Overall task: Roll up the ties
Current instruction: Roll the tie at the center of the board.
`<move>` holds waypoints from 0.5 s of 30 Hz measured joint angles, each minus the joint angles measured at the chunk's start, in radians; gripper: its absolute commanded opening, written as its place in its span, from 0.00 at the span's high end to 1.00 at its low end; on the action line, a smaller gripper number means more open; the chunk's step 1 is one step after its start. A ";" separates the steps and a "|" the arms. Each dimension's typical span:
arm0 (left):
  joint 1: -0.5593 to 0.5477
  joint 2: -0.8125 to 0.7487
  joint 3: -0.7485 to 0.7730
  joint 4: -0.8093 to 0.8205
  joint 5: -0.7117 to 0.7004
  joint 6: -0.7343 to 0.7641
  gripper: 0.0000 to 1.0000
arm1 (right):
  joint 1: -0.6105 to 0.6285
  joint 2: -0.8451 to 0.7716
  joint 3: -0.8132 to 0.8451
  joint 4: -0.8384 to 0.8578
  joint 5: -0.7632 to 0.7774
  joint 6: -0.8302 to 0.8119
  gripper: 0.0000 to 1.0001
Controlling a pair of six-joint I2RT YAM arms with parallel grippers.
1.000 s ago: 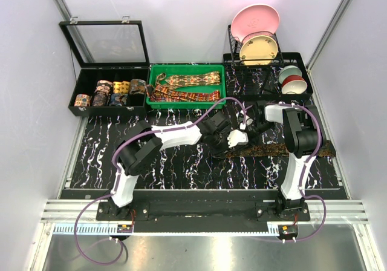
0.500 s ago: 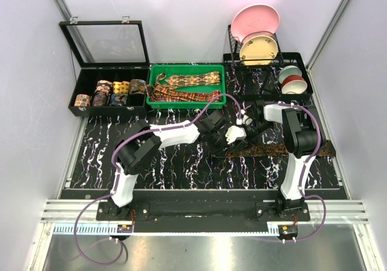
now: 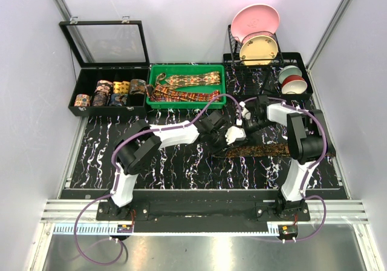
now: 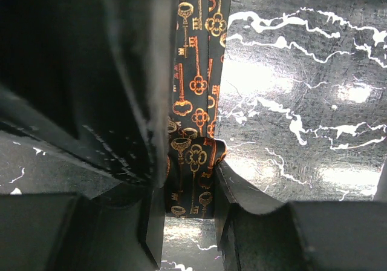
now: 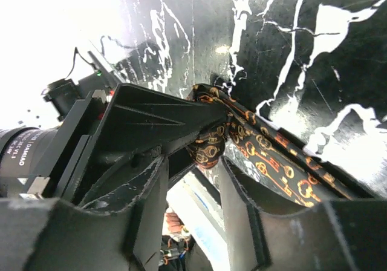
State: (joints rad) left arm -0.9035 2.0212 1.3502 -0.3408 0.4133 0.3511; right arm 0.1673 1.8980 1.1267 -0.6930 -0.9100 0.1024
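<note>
Pinching the started coil of the tie (image 4: pixel 193 156) in the left claw (image 4: pixel 190 213), just in front of the green tray (image 3: pixel 152 83); holding the right claw (image 5: pixel 195 173) parted, empty. Leaving most length flat on the bench (image 3: pixel 181 162) (finished coils (image 3: pixel 112 92) left of the tray, loose ties (image 3: pixel 187 83) inside).

The left arm (image 3: pixel 175 132) stretches rightward past the middle of the table (image 3: pixel 181 162), and the left gripper (image 4: pixel 190 186) sits low, clamped on the coiled end of a tie (image 4: pixel 193 156). The right arm (image 3: pixel 305 141) bends back from its elbow toward the left, the right gripper (image 5: pixel 190 180) facing it with jaws parted.
</note>
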 measured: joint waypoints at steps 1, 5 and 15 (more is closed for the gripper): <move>0.000 0.000 0.000 0.000 0.000 0.000 0.71 | 0.000 0.000 -0.007 0.010 -0.013 0.001 0.59; 0.000 0.000 0.000 0.000 0.001 0.005 0.71 | 0.000 0.007 -0.041 0.028 -0.045 0.008 0.60; 0.000 0.000 0.000 -0.001 0.003 0.015 0.69 | 0.017 0.048 -0.079 0.071 -0.071 0.010 0.65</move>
State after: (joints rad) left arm -0.9035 2.0212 1.3502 -0.3416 0.4160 0.3660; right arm 0.1844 1.9465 1.0473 -0.6220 -0.9810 0.1123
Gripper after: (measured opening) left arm 0.339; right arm 0.392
